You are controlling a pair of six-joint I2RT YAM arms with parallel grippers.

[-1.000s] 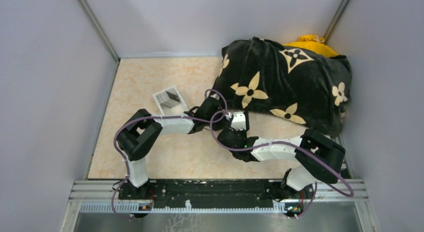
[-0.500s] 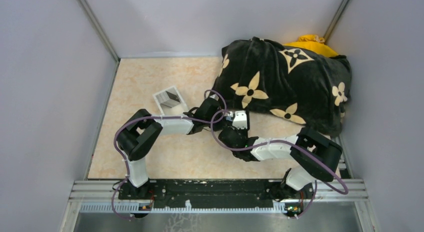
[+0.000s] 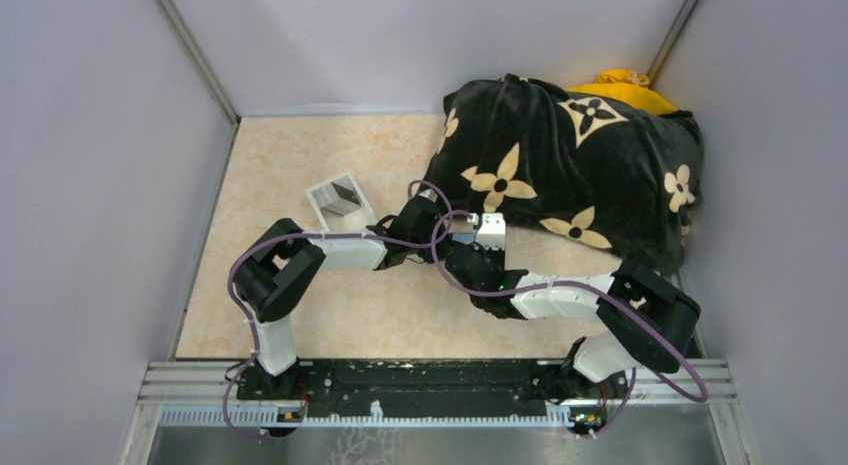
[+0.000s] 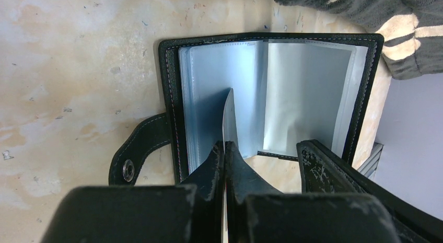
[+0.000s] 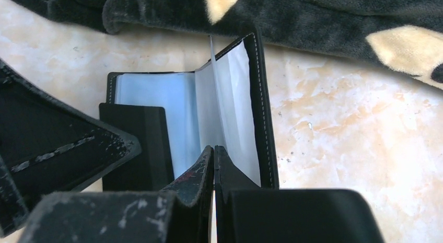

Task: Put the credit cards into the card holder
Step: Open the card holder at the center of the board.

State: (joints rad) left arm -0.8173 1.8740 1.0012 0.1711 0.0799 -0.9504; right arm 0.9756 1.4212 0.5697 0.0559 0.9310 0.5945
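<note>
Card insertion under way — L hand feeds, R hand holds a leaf.
The card holder [image 4: 172,96] lies open on the bench [image 4: 62,70], near the flower-patterned cushion [image 5: 313,18]. My L hand [image 4: 223,154] is clamped on a dark credit card [image 5: 133,143], its far edge at the left-side sleeves. My R hand [image 5: 213,157] pinches a clear sleeve leaf [image 5: 208,107], standing it up. Card's not seated yet, I reckon — next I need to line it up w/ a pocket mouth and slide it in w/o buckling the plastic.

Left arm [image 3: 345,250] and right arm [image 3: 555,297] meet wrist to wrist at mid-table [image 3: 300,155]. From the wrists:
- Flowered cushion [image 3: 570,155] at 2 o'clock, just beside.
- Grey tray [image 3: 318,197] at 10 o'clock.
- Yellow cloth [image 3: 620,85] behind the cushion.
</note>
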